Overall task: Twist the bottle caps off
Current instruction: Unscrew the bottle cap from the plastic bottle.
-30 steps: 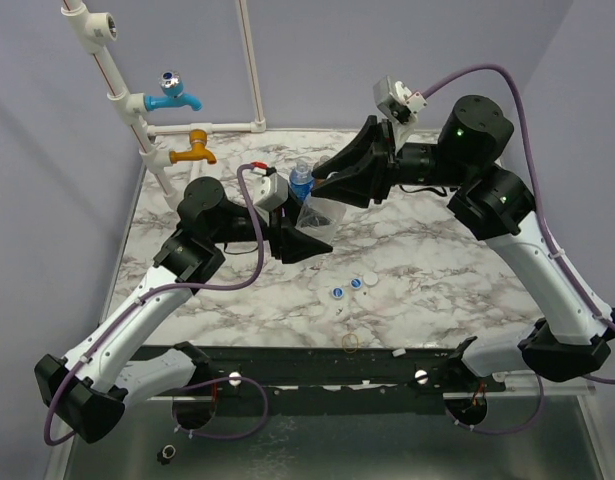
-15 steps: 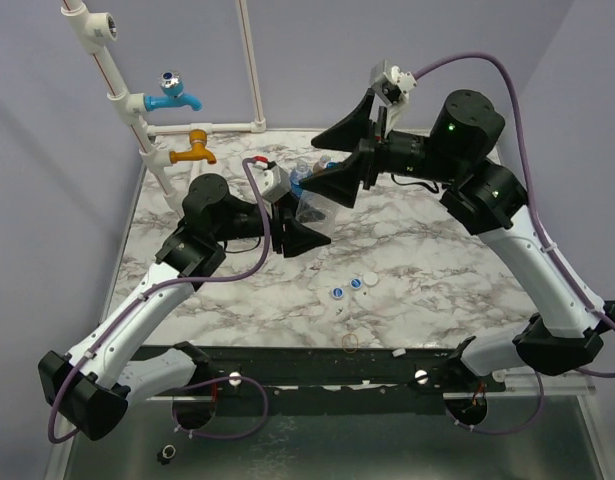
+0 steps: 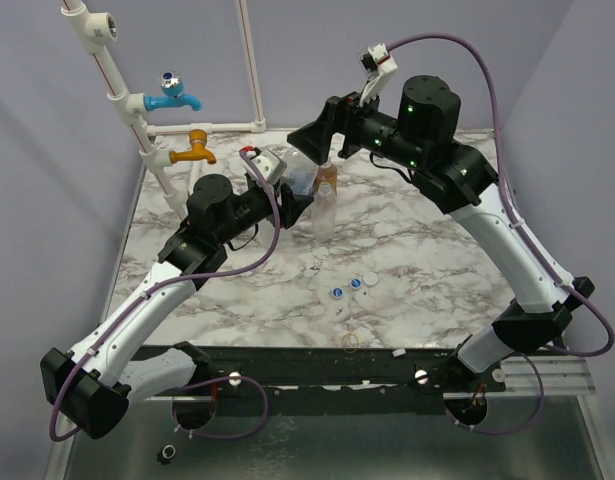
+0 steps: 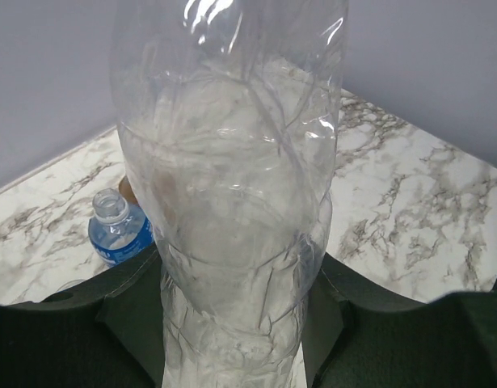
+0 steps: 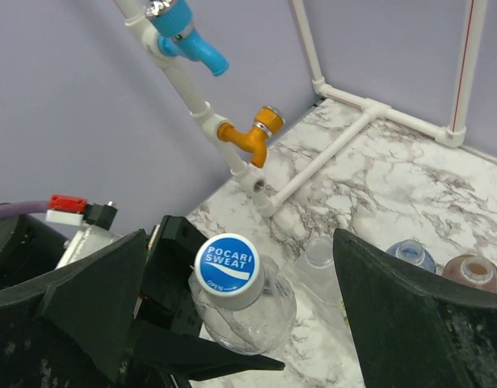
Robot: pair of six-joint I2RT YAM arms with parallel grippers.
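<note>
We find the last capped bottle, a clear bottle (image 4: 232, 202), upright in the upper middle of the overhead frame; its blue-and-white cap (image 5: 225, 271) is still screwed on and shows low in the centre of the right wrist view; the left claw (image 4: 240, 307) is clamped round the bottle's body, a finger on either side; the right claw (image 5: 238, 241) stands spread wide and holds nothing, poised above the cap; we judge the step in hand to be the approach to this cap, and the next move calls for lowering the spread fingers around it, closing firmly and twisting while the left holds the thin, easily crushed plastic steady; just beside it, at the right of that view, a small plain bottle (image 5: 319, 257), a blue-labelled bottle (image 5: 410, 255) and an amber bottle (image 5: 473, 273) stand with open mouths; loose caps (image 3: 356, 284) lie lower in the overhead frame, a yellowish ring (image 3: 351, 341) below them; the marbled tabletop (image 3: 437, 260) carries a white pipe frame (image 3: 249, 60) with a blue tap (image 3: 172, 95) and an orange tap (image 3: 192, 150) at upper left, against lilac walls (image 3: 437, 50).
</note>
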